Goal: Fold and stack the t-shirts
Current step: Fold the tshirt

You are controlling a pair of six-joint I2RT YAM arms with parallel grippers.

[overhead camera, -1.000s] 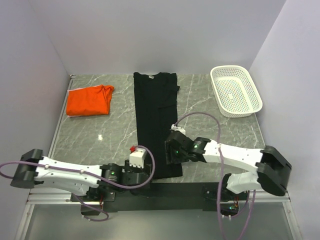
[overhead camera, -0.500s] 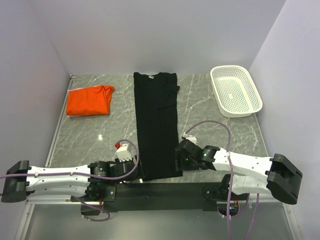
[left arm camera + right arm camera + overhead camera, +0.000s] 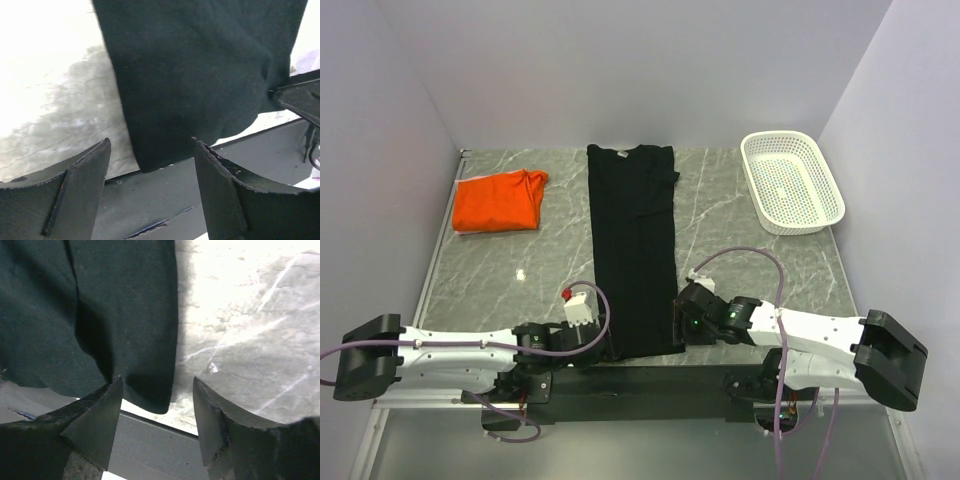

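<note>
The black t-shirt lies as a long narrow folded strip down the middle of the table, collar far, hem at the near edge. The orange t-shirt lies folded at the far left. My left gripper is open just left of the hem's near-left corner; the corner lies between and beyond its fingers. My right gripper is open at the hem's near-right corner, which also lies between its fingers. Neither holds cloth.
A white mesh basket stands at the far right. The table's near edge and a dark rail run just below the hem. Grey walls close in the left, back and right sides.
Both grippers have come down lower at the strip's near corners. The left arm swung left, then came back in toward the hem. The shirt has not visibly moved.
</note>
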